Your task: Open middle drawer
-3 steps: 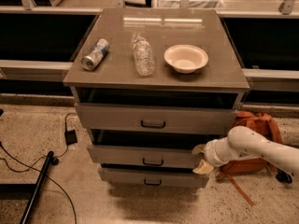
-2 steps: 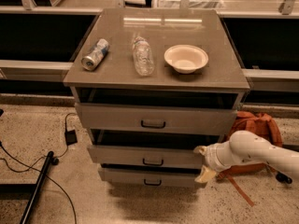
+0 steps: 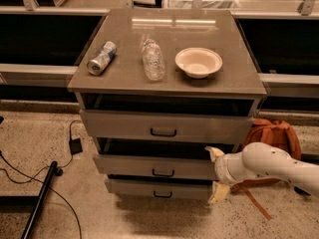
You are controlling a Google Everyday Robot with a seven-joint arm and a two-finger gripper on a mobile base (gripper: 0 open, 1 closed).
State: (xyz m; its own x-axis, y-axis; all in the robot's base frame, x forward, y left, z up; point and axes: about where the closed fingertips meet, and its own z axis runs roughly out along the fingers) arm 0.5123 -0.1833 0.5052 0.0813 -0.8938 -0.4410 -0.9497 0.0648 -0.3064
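We have the pincer low on the right, with its white arm running off to the right edge. The fingers are spread wide, one above and one below the right end of the middle drawer; we can't tell if either touches it. The drawer sits just left of the pincer, partly pulled out, its dark bar handle further left. The lowest drawer is down-left and the top drawer up-left, both ajar. An orange backpack lies just behind the pincer. Above and beyond, on the bench, the bowl is nearest, then a plastic bottle lying flat, then a can on its side, farthest left.
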